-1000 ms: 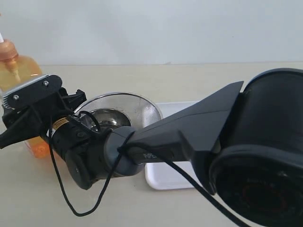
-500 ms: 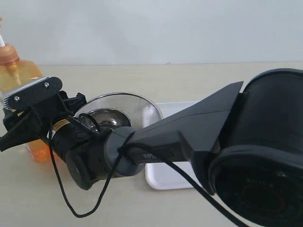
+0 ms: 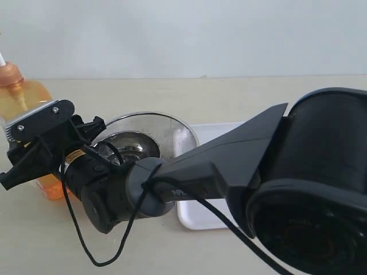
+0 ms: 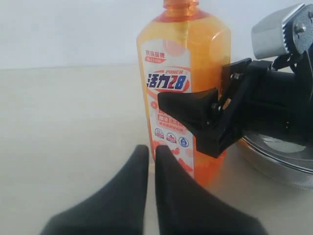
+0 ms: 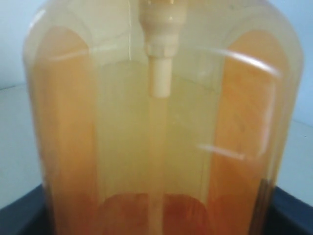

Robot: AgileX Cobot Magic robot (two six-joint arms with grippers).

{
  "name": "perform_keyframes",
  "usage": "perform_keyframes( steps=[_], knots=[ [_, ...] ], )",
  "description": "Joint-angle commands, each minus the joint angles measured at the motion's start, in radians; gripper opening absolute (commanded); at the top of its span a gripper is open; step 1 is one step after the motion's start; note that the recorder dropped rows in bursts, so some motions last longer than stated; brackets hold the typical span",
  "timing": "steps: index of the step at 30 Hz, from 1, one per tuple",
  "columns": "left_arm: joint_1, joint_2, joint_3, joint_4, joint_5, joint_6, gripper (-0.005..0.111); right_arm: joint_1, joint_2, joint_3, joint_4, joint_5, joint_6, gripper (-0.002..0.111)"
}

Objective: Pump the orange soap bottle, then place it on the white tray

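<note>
The orange soap bottle [image 3: 26, 97] stands tall at the far left of the exterior view; its collar, a bit of white stem and much of its body show at the frame edge. My right gripper [image 3: 31, 154] reaches across from the right and is shut on the bottle's body. One black finger crosses the label [image 4: 168, 81]. The bottle [image 5: 156, 122] fills the right wrist view. My left gripper [image 4: 151, 152] is shut and empty, well above the table in front of the bottle. The white tray [image 3: 212, 133] lies behind my right arm, mostly hidden.
A round steel bowl [image 3: 166, 129] sits between the bottle and the tray, close beside the bottle [image 4: 274, 152]. My right arm's large dark body covers the right half of the exterior view. A pale wall stands behind the beige table.
The bottle and my right gripper have shifted downward and slightly right in the exterior view. The left gripper has stayed shut.
</note>
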Motion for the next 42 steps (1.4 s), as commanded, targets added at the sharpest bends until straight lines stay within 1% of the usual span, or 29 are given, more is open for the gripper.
perform_keyframes(
  steps=[1,7,11,15,19,24,30,42],
  knots=[
    [0.003,-0.003,0.003,-0.005,0.0,0.003,0.005,-0.003,-0.026,-0.015,-0.01,-0.094,0.0,0.067],
    [0.003,-0.003,0.003,-0.005,0.0,0.003,0.005,-0.003,-0.026,-0.015,-0.01,-0.115,0.0,0.084],
    [0.003,-0.003,0.003,-0.005,0.0,0.003,0.005,-0.003,-0.026,-0.015,-0.01,-0.129,0.0,0.088],
    [0.003,-0.003,0.003,-0.005,0.0,0.003,0.005,-0.003,-0.042,-0.015,-0.008,-0.126,-0.026,0.088],
    [0.003,-0.003,0.003,-0.005,0.0,0.003,0.005,-0.003,-0.089,-0.015,-0.008,-0.039,-0.017,0.088],
    [0.003,-0.003,0.003,-0.005,0.0,0.003,0.005,-0.003,-0.127,-0.015,-0.004,-0.001,-0.028,0.088],
    [0.003,-0.003,0.003,-0.005,0.0,0.003,0.005,-0.003,-0.174,-0.015,0.026,0.135,-0.022,0.088],
    [0.003,-0.003,0.003,-0.005,0.0,0.003,0.005,-0.003,-0.249,-0.015,0.028,0.211,-0.039,0.088]
  ],
)
